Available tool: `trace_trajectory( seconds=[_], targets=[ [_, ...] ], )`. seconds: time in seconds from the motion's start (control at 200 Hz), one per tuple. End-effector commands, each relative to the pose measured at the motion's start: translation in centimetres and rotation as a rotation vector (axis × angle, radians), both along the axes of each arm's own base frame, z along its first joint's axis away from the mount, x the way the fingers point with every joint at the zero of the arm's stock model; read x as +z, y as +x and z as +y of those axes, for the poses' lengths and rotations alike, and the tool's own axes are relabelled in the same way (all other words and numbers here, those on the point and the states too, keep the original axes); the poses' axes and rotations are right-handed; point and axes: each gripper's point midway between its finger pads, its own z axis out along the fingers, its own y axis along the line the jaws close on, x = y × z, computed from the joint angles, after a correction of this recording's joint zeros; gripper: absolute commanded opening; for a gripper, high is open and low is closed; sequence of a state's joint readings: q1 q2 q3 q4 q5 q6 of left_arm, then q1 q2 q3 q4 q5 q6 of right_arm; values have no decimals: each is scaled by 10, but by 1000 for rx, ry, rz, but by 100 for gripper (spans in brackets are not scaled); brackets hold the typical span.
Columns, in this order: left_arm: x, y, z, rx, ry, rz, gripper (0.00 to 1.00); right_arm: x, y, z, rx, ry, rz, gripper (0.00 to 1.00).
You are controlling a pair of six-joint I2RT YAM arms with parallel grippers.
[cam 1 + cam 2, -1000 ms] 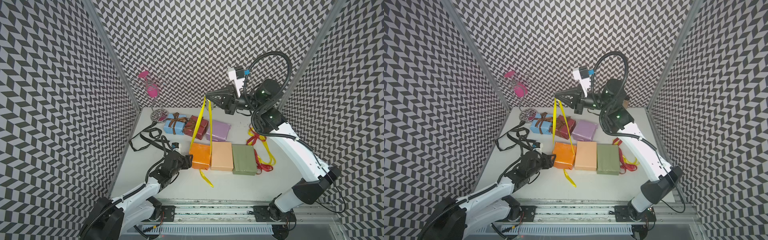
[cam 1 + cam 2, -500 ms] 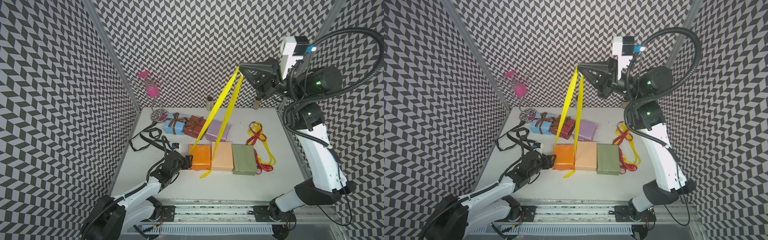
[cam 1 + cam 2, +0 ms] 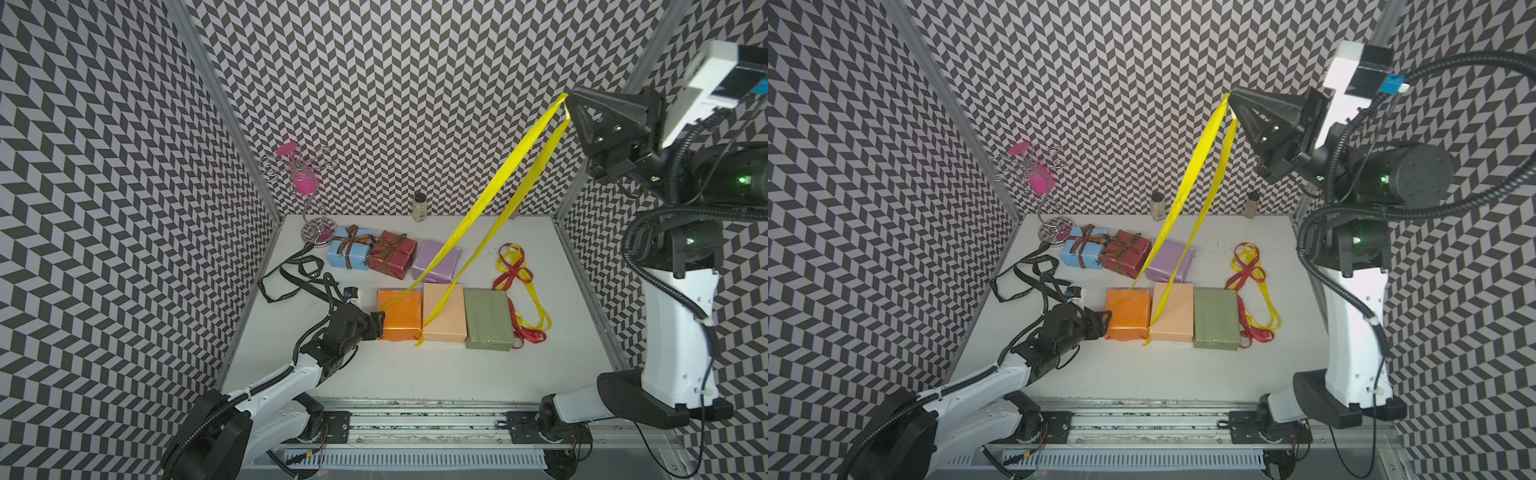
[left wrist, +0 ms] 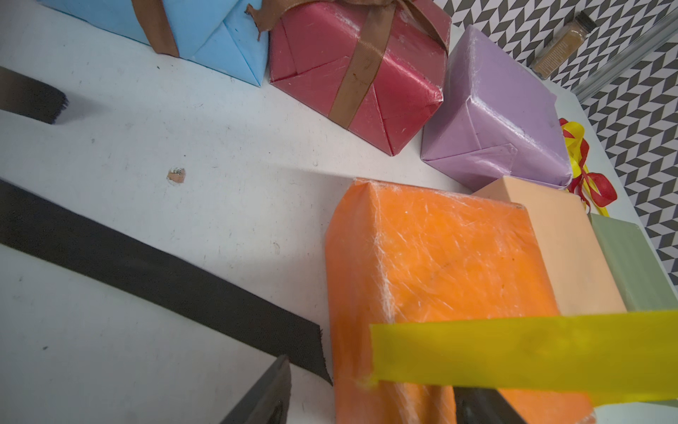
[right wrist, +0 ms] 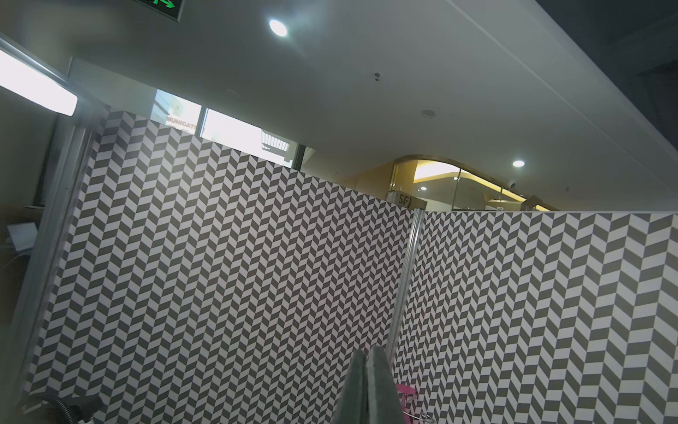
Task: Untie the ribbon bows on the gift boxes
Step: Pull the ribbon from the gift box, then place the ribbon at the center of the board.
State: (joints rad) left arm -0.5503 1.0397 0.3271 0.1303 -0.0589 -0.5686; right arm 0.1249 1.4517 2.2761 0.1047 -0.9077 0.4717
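High at the right, my right gripper is shut on the middle of a yellow ribbon. Its two strands slant down to the orange box and past the peach box. My left gripper stands open around the orange box's left end. Brown bows stay tied on the light blue box and the dark red box. The lilac box and olive box are bare.
Loose red and yellow ribbons lie right of the olive box. A black lettered ribbon sprawls by the left wall. A wire stand with pink pieces and spice jars stand at the back.
My right gripper has risen and swung far to the right with the yellow ribbon, whose strands now slant across the boxes. The left arm has not moved.
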Motion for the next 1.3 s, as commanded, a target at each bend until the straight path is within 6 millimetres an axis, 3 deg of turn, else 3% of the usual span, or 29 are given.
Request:
trace_trajectory(
  seconds=[0.0, 0.28, 0.486, 0.661, 0.801, 0.936, 1.172, 1.292],
  targets=[
    [0, 1, 1, 5, 10, -18, 70, 18, -30, -13, -76, 39, -90, 0],
    [-1, 1, 3, 10, 16, -18, 70, 35, -37, -56, -439, 150, -150, 0],
    [-2, 1, 3, 13, 22, -12, 70, 37, -37, -91, -683, 227, -165, 0],
    [0, 1, 4, 14, 28, -12, 70, 29, -17, -115, -866, 256, -141, 0],
    [0, 0, 5, 16, 29, -13, 70, 11, 16, -133, -1009, 258, -95, 0],
    [2, -1, 5, 13, 31, -13, 70, -16, 60, -141, -1089, 226, -16, 0],
    [10, -2, 6, 13, 21, -30, 70, -81, 152, -145, -1106, 131, 160, 0],
    [14, -2, 6, 12, 12, -40, 70, -119, 198, -141, -1022, 83, 253, 0]
  ],
)
